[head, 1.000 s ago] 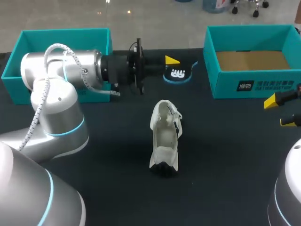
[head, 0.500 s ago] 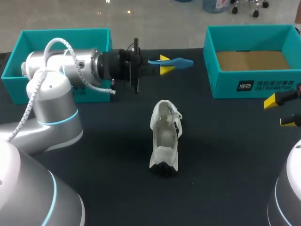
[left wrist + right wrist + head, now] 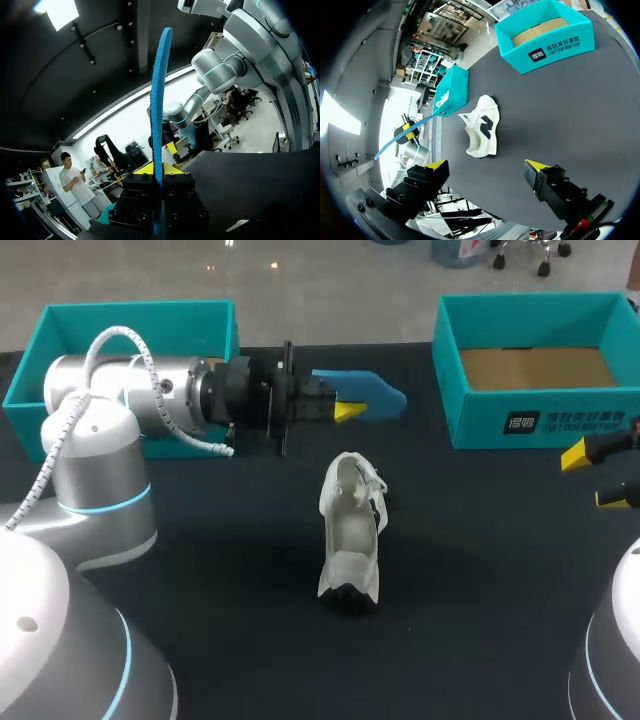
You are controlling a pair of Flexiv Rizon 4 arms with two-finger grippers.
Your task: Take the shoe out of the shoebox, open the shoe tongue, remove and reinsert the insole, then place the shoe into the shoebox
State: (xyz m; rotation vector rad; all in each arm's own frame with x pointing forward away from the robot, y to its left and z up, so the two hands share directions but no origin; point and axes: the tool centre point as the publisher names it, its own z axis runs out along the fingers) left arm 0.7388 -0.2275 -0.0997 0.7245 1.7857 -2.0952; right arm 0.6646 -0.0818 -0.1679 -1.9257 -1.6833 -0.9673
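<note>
While insole aloft — shoe between shoeboxes

Layout referenced to the shoe

The shoe is laid on the table. The shoebox is set behind and right of the shoe, and a second box behind and left. The insole is held clamped in the left gripper just behind the shoe. The right gripper is positioned well to the shoe's right.

Bright, even overhead light, faint shadows
</note>
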